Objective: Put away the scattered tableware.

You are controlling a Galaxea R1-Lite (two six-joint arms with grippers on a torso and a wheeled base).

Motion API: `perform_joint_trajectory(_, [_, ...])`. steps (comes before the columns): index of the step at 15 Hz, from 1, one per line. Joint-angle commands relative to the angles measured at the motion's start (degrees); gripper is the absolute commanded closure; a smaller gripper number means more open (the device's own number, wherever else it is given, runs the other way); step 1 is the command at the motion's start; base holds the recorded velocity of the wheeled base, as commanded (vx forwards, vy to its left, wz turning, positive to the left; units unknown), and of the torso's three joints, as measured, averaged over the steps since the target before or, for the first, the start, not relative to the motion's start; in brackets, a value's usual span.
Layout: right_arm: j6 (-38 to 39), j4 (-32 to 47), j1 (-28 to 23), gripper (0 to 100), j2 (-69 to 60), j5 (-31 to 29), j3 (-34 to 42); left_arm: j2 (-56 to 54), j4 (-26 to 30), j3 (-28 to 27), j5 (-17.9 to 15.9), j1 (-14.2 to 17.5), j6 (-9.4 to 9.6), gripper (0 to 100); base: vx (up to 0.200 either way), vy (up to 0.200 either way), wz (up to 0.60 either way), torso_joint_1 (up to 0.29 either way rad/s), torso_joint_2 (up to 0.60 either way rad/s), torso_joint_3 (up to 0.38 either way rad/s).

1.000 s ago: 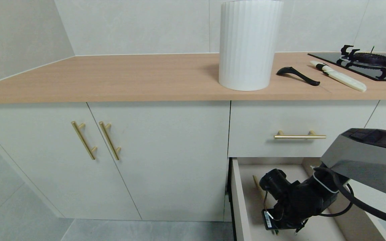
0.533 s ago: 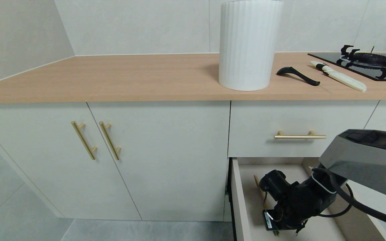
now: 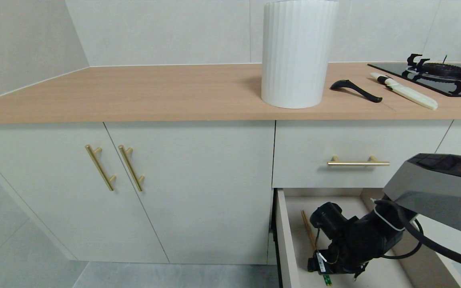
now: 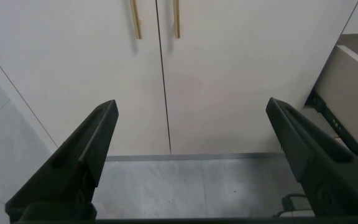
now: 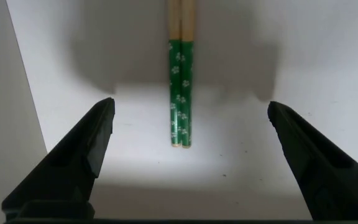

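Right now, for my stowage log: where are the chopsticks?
In the head view, the chopsticks lie flat in the open drawer at lower right, beside its left wall, directly beneath the open right tool.

Wooden counter: white ribbed canister stood upright nr front edge. To its right lay black utensil, then pale knife, not touching. Gas hob at far right end. Open lower drawer: green-tipped chopsticks lay flat on its floor, side by side, nr left wall.
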Motion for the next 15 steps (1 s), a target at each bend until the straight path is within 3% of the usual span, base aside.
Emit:
perform_joint_trajectory(1, [-0.04,0.40,-0.08,0,-7.47,-4.15,0.72,0.00,-0.01,0.00,0.01,0.00,0.00,0,0.000,0.000,0.00,0.000,0.00,0.000])
perform_joint_trajectory(6, [-0.74,0.05,-1.83,0,-26.63,-12.15,3.27,0.00,-0.01,0.00,0.01,0.00,0.00,0,0.000,0.000,0.00,0.000,0.00,0.000])
perform_joint_trajectory(15, [-8.83,-0.03,-3.50,0,-47.73,-12.24,5.29,0.00,-0.01,0.00,0.01,0.00,0.00,0,0.000,0.000,0.00,0.000,0.00,0.000])
